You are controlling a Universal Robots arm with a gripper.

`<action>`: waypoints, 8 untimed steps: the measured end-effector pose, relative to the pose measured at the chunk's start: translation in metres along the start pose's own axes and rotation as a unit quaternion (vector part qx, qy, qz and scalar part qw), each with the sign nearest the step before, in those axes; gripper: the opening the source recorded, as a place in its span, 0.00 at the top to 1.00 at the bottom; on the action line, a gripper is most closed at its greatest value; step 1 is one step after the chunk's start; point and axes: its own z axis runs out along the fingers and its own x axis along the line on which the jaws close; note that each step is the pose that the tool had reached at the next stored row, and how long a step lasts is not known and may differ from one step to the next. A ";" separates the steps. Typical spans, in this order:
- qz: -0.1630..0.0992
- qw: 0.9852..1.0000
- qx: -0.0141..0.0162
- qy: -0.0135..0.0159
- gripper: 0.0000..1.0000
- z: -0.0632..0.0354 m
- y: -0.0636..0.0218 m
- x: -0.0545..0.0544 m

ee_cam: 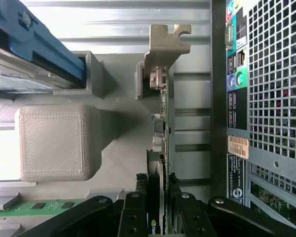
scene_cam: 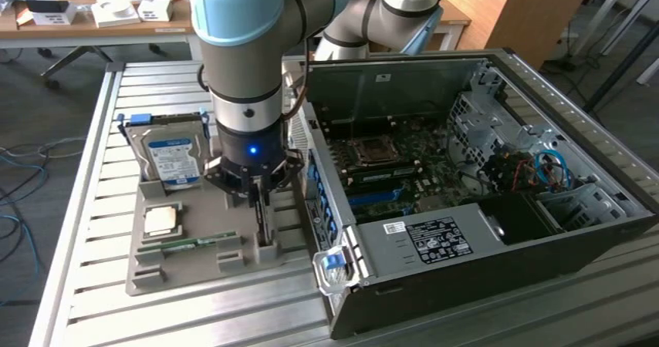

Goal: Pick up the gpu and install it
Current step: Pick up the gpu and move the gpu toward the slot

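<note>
The gpu (ee_cam: 161, 148) stands on edge in a slot of the grey tray (scene_cam: 185, 274), its pale metal bracket (ee_cam: 166, 45) at the far end. In the exterior view the thin black gpu (scene_cam: 265, 227) sits at the tray's side nearest the computer case. My gripper (scene_cam: 255, 197) has come straight down over it. In the wrist view my gripper (ee_cam: 158, 219) has its two black fingers (ee_cam: 134, 215) pressed against both faces of the card, so it is shut on the gpu. The card still rests in its slot.
The open computer case (scene_cam: 464, 170) lies just to the exterior view's right of the tray, its rear panel (ee_cam: 266, 98) close beside the card. On the tray are a silver hard drive (scene_cam: 173, 158), a tan square chip (scene_cam: 162, 221) and a green memory stick (scene_cam: 190, 244).
</note>
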 end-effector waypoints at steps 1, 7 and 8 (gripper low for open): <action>-0.002 1.000 0.000 0.000 0.73 0.0000 0.0000 0.000; -0.002 1.000 0.000 0.000 0.73 0.0000 0.0000 0.000; -0.002 1.000 0.000 0.000 0.73 0.0000 0.0000 0.000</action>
